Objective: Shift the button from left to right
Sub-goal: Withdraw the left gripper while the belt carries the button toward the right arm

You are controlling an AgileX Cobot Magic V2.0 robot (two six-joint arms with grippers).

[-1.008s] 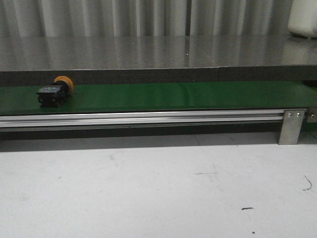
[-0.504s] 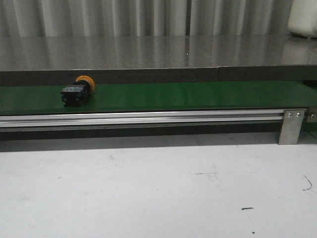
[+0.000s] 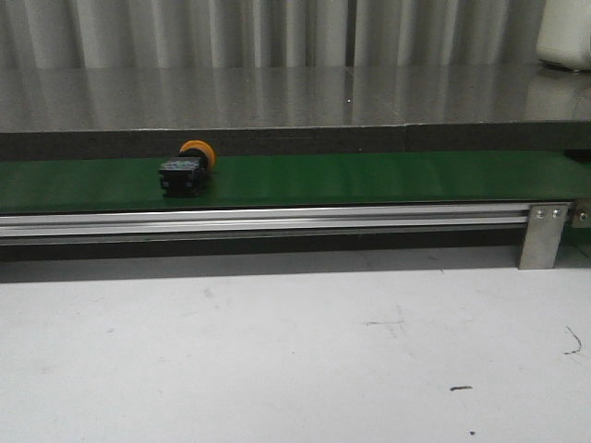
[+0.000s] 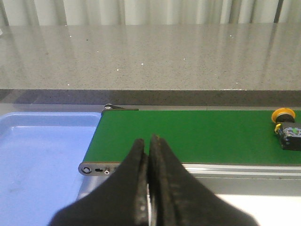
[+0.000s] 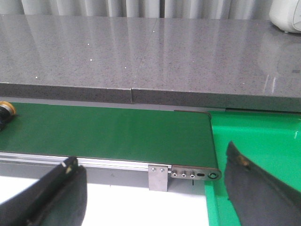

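Note:
The button, with an orange-yellow cap and a black body, lies on its side on the green belt, left of the belt's middle. It also shows in the left wrist view and, only in part, in the right wrist view. My left gripper is shut and empty, in front of the belt's left end, apart from the button. My right gripper is open and empty, in front of the belt's right end. Neither gripper shows in the front view.
A blue tray sits past the belt's left end. A green tray sits past its right end. An aluminium rail with a bracket runs along the belt's front. A grey stone counter stands behind, with a white object on it.
The button has travelled to the right along the belt, from the far left toward the middle. No gripper touches it.

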